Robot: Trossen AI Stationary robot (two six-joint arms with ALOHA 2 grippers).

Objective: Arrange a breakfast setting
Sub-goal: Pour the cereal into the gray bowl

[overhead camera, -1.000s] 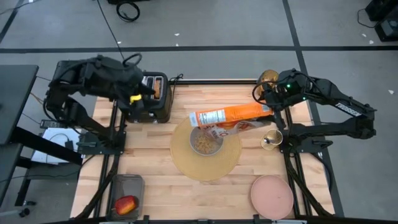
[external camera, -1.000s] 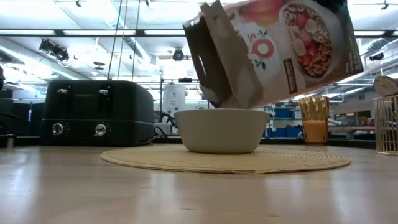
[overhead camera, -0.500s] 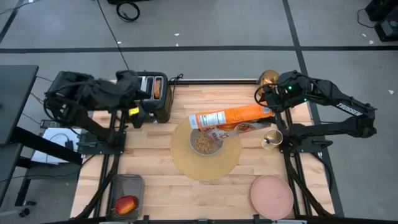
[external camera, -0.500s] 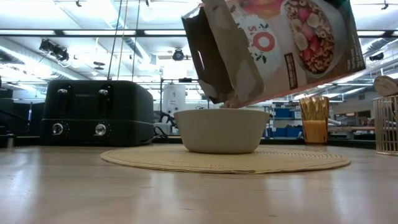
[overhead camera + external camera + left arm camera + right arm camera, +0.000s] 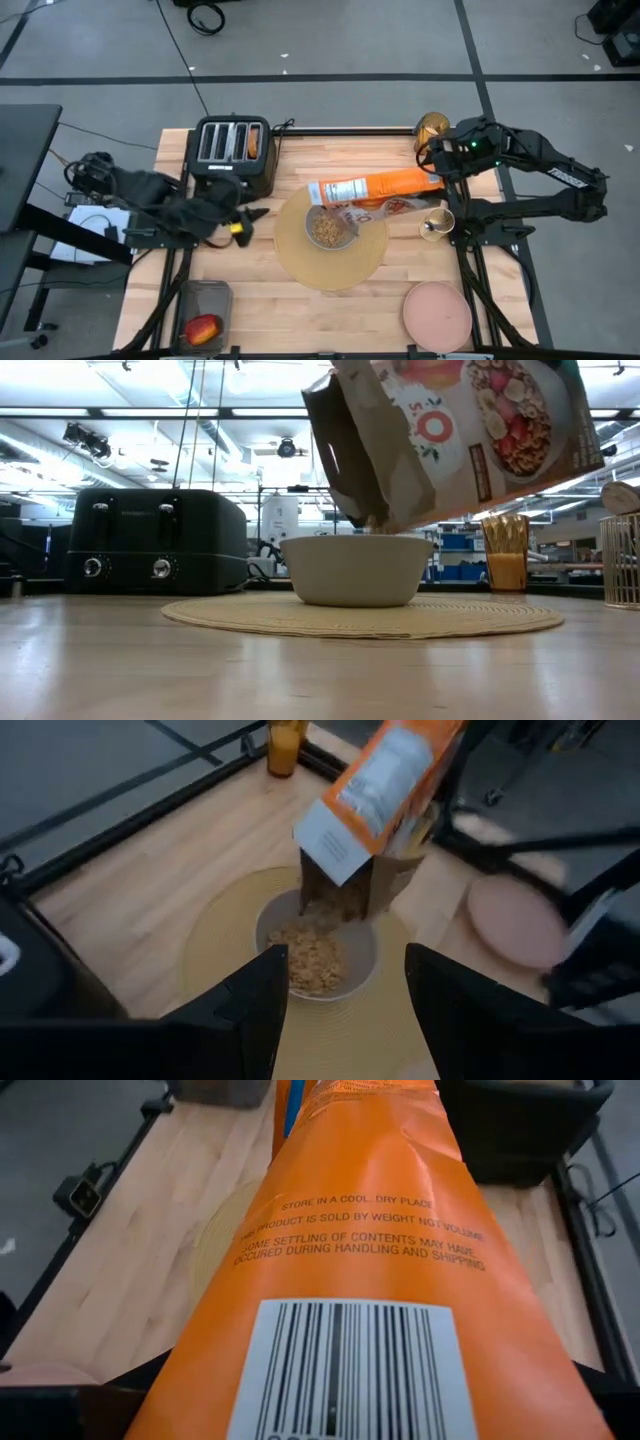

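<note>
Behind the tilted cereal box, bowl rim partly hidden.

orange cereal bag | tan placemat | pink plate

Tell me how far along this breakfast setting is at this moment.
Done: the grey bowl sits on the tan placemat with cereal in it. In hand: the right end effector tips the orange cereal bag over the bowl. Left: the pink plate and the apple lie off the mat; bread waits in the toaster.
</note>
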